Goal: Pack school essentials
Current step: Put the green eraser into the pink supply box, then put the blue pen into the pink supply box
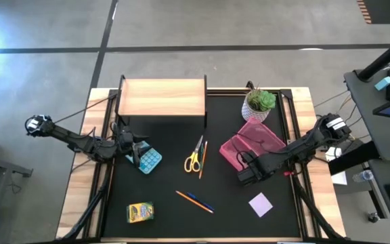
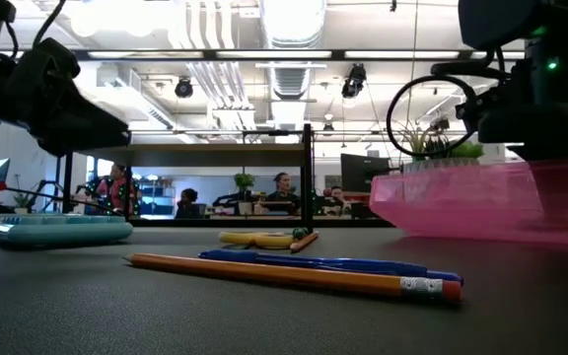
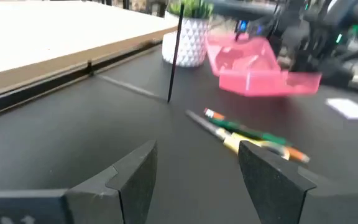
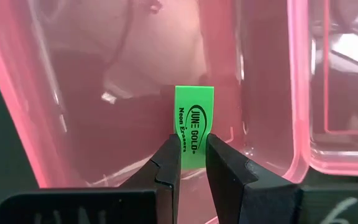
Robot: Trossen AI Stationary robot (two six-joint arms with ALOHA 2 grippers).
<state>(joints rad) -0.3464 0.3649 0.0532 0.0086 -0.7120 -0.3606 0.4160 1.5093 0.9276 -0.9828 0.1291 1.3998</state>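
The right gripper is clamped on the green eraser, holding it upright by its lower end over the open pink case. The fingers grip only a small part of the eraser, so it could tip or slide out at an angle when released. If it drops near the raised rim between the case's 2 halves, it may bounce out onto the mat.

The left gripper waits with its fingers apart above the mat near the blue calculator.

Only the right wrist view shows the eraser; in the high view the right gripper hides it at the near edge of the case. The high view alone lays out what remains unpacked: the scissors, the 2 pencils, the crayon box and the lilac note pad. The low view shows a pencil and a blue pen lying flat side by side.
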